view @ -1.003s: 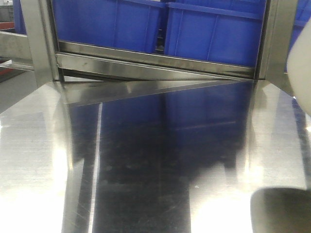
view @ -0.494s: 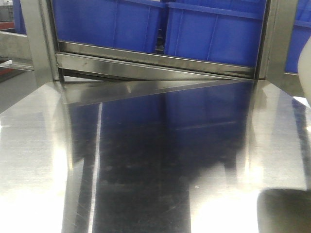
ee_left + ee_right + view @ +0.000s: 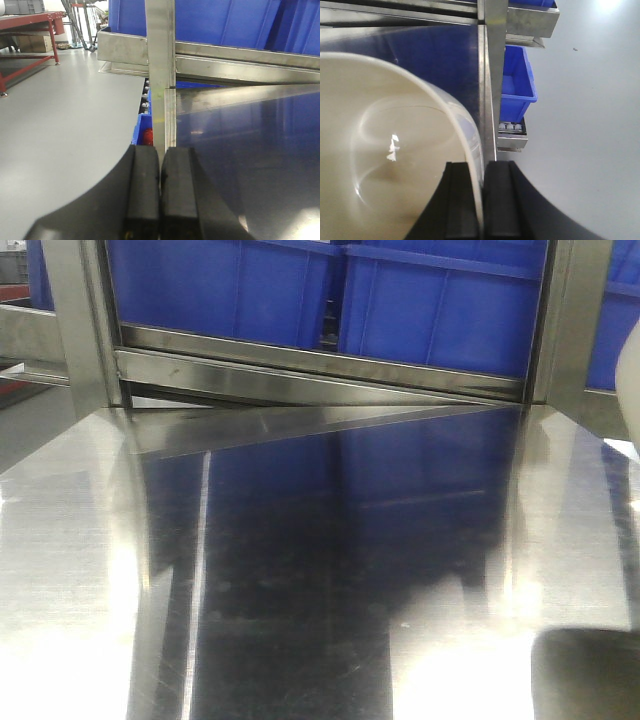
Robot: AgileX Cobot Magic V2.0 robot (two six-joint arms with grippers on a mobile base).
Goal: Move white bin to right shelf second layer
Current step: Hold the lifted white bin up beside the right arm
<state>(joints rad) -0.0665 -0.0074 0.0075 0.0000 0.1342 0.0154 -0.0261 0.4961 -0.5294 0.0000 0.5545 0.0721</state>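
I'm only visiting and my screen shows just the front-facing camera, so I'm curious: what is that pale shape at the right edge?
Observer: It's the white bin; the right wrist camera shows the right gripper pinching its wall, one finger inside, one outside.
Operator: And the other arm?
Observer: The left gripper is shut, holding nothing.
Operator: Anything below this shiny surface?
Observer: Yes, a small blue crate on a lower level.
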